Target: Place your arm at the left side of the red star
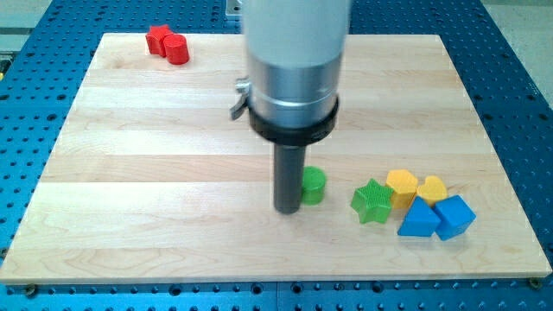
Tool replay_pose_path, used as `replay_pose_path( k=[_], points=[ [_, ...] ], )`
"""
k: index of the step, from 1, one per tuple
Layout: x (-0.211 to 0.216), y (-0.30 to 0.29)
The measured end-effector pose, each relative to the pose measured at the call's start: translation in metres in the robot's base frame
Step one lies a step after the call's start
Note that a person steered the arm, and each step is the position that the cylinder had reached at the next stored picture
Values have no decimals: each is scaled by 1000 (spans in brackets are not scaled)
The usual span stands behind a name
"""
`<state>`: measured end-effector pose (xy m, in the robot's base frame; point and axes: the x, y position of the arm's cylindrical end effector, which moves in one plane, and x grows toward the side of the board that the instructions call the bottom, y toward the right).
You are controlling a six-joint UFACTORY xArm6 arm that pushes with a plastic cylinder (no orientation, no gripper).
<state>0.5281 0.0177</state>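
The red star (157, 38) lies at the view's top left of the wooden board, touching a red cylinder (177, 48) on its right. My tip (287, 210) rests on the board near the middle bottom, far to the lower right of the red star. It stands just left of a green cylinder (313, 185), which it touches or nearly touches.
A green star (372, 201) lies right of the green cylinder. Beside it sit two yellow blocks (402, 186) (431, 188) and two blue blocks (419, 218) (454, 216). The wooden board (138, 173) rests on a blue perforated table.
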Motion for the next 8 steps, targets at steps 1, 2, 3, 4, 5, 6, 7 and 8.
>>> replay_pose_path(
  k=[1, 2, 3, 4, 5, 6, 7, 8],
  points=[
    [-21, 11],
    [-35, 51],
    [-35, 82],
    [-57, 24],
    [-69, -78],
    [-85, -203],
    [-107, -229],
    [-175, -271]
  ],
)
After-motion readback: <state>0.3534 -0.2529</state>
